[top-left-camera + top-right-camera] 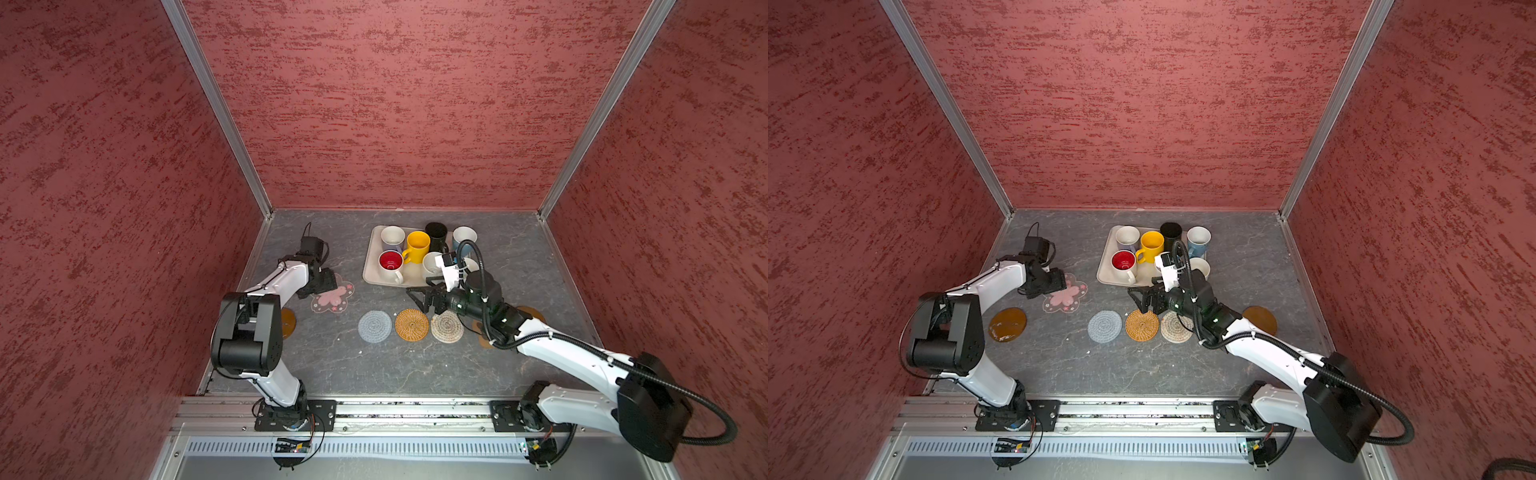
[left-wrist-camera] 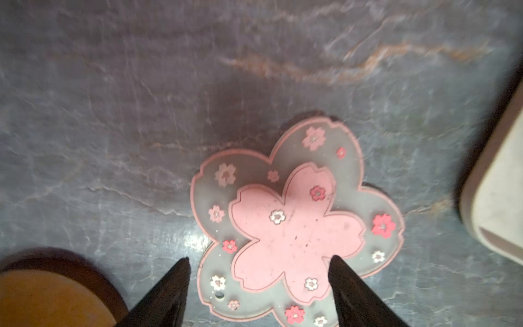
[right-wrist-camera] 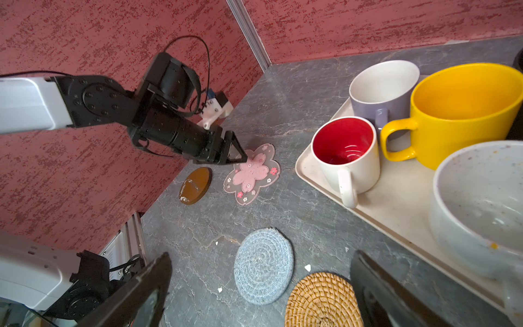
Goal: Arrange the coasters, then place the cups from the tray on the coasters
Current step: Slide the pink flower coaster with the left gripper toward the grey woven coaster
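Tray (image 1: 413, 276) at upper centre-right of the grey table (image 1: 332, 365), long axis lying left-right across the frame. Mugs upright on it, none on a coaster: yellow mug (image 1: 417, 243) with handle toward frame left, red-lined white mug (image 1: 390, 262) with handle toward frame bottom, black mug (image 1: 436, 232) and light blue mug (image 1: 463, 237) along the far edge, one lavender with a white inside, others white or cream.

Three woven coasters in a left-right row at frame centre, just below the tray: grey-blue round (image 1: 375, 327), orange-tan round (image 1: 411, 325), beige round (image 1: 447, 327). Pink flower coaster (image 1: 336, 300) flat on the table, left of the tray, no clear long axis.

Left wooden disc (image 1: 1008, 325) whole in a top view; same disc (image 1: 289, 322) mostly behind the left arm in a top view. Right wooden disc (image 1: 1260, 320) right of the beige round, partly under the right forearm.

Left gripper (image 2: 259, 258): jaws spread wide in the left wrist view, one fingertip (image 2: 339, 271) over the flower coaster, other over bare table, nothing clamped. Side look only from the right wrist view: tips low at the flower's rim. Cannot tell whether touching.

Right gripper (image 1: 417, 300) pointing toward frame left, hovering between the tray's near edge and the orange-tan round, jaws fully apart, empty.
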### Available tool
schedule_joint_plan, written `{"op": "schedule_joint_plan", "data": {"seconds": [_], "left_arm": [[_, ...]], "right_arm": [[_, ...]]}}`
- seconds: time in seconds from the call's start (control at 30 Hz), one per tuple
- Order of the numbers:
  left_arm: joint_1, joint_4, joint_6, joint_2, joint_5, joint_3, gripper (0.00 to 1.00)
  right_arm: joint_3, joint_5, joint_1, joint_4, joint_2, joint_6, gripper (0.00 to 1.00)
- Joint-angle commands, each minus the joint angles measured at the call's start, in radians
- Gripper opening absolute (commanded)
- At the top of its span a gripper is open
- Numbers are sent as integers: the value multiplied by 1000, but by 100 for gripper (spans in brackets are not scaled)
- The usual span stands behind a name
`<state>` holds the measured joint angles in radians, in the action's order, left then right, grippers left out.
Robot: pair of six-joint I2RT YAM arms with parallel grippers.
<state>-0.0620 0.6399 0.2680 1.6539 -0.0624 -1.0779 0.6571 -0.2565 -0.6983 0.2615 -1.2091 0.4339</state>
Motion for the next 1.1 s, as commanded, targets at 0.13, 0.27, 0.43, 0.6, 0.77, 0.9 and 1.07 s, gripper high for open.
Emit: {"op": "schedule_joint_plan", "data": {"seconds": [0.13, 0.27, 0.43, 0.6, 0.77, 0.9, 1.07], "left_arm": [[-4, 60, -82, 151, -32, -188, 78], [-1, 53, -91, 230, -26, -258, 78], [-11, 47, -90, 294, 3, -336, 82], [-17, 65, -128, 348, 3, -397, 85], [-18, 87, -155, 394, 2, -430, 86], [-20, 90, -162, 417, 3, -427, 84], [-33, 92, -169, 425, -7, -425, 82]], "right_arm": [[30, 20, 4, 37, -55, -20, 99], [39, 27, 3, 37, -73, -35, 99], [61, 31, 3, 36, -120, -48, 99], [75, 22, 4, 46, -161, -47, 99], [78, 26, 3, 50, -181, -50, 99], [74, 30, 3, 56, -184, -51, 99], [76, 26, 4, 53, -189, -52, 99]]}}
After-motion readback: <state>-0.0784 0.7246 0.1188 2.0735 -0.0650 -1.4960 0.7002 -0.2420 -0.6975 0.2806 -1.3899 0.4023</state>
